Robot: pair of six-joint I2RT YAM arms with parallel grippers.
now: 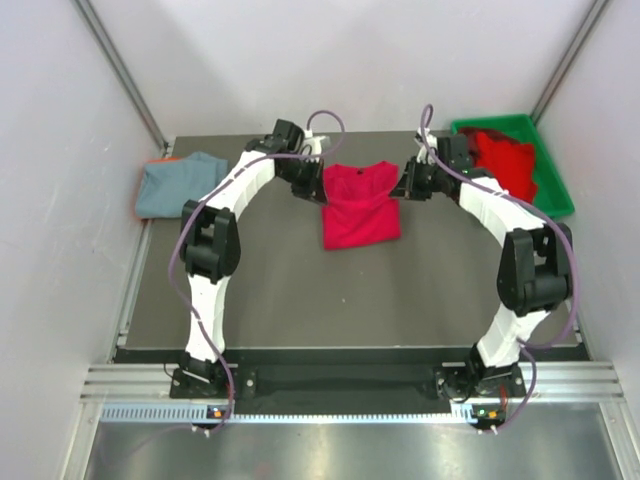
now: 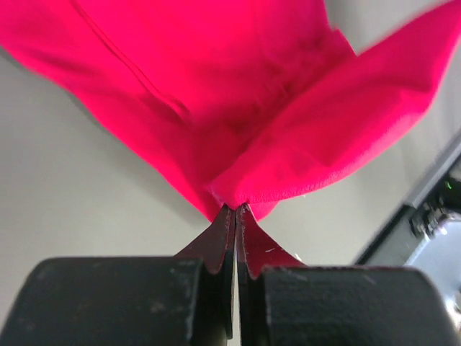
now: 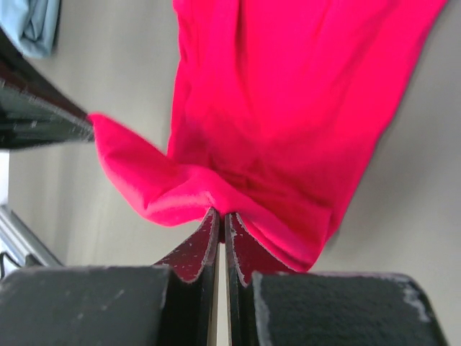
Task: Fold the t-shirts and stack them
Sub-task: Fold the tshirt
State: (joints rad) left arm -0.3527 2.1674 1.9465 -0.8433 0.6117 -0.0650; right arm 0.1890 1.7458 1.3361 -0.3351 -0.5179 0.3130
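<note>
The left gripper (image 2: 235, 214) and right gripper (image 3: 220, 218) each have their jaws clamped together on one lower corner of the bright red t-shirt (image 1: 358, 208), holding it spread near the middle of the table's (image 1: 300, 290) far edge, probably to fold its lower end up over the collar.

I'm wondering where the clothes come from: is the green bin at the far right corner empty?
No, the green bin has a heap of red cloth lying inside it.
</note>
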